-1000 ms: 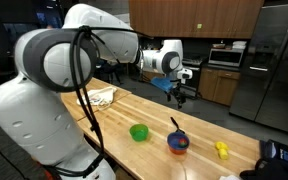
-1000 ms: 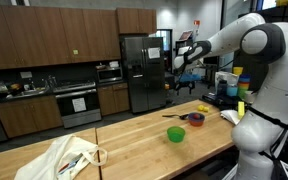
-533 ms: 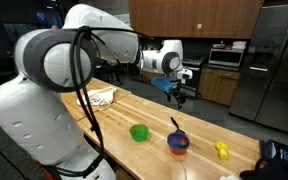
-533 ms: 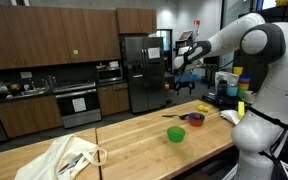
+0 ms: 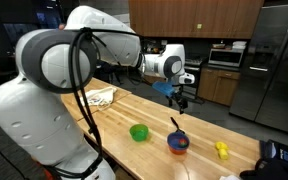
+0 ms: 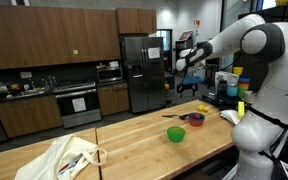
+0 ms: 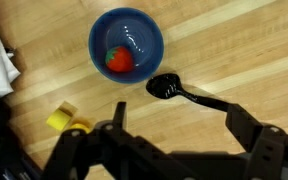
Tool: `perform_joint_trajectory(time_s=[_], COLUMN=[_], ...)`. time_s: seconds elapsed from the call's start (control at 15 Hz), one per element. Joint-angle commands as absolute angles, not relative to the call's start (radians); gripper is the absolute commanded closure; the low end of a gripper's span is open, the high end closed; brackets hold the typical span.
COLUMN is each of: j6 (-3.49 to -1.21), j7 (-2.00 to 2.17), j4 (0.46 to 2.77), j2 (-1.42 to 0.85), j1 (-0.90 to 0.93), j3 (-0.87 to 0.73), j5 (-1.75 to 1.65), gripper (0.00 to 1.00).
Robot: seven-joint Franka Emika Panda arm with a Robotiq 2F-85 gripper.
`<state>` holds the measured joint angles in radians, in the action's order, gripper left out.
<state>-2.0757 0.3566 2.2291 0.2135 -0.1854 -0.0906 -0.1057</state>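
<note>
**Operator:** Moved since the last look: the end effector (image 5: pixel 180 97) has drifted slightly sideways and a touch lower. Nothing on the desk (image 5: pixel 114 115) has changed place. It hangs well above the wood, jaws spread wide, holding nothing.

**Observer:** What lies under it?

**Operator:** In the wrist view, the blue bowl (image 7: pixel 144 32) with a small red fruit (image 7: pixel 119 60) inside it, toward the end of the desk where my arm's base stands. The black spoon (image 7: pixel 189 95) lies flat on the desk with its head just beside the bowl's rim. I cannot tell whether they touch. A yellow piece (image 7: pixel 66 122) is near, on the bowl's other side. The green bowl (image 5: pixel 139 132) sits further along toward the middle of the desk, and the white cloth (image 6: pixel 69 157) is at the far end.

**Observer:** Risks from here?

**Operator:** My judgement only:
- Coming straight down with the jaws this wide, one finger could catch the bowl's rim and tip or slide it, and the fruit would roll out.
- The spoon is thin and lies flat. A finger landing on the handle could lever the head into the bowl, or the pads could scrape the wood.
- Depth is hard for me to judge from these camera angles, so a fast descent risks a hard contact with the desk.
</note>
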Motion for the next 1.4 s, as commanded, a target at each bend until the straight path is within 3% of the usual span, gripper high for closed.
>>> perform_joint_trajectory(time_s=[0.0, 0.47, 1.33], j6=[-2.072, -2.047, -2.063], j7=[0.394, 0.528, 0.502], j4=[2.227, 2.128, 2.156], j2=[0.215, 0.133, 0.144], j1=[-0.171, -0.117, -0.103], j3=[-0.073, -0.006, -0.013], j5=[-0.121, -0.112, -0.107], gripper=[0.00, 0.00, 0.00])
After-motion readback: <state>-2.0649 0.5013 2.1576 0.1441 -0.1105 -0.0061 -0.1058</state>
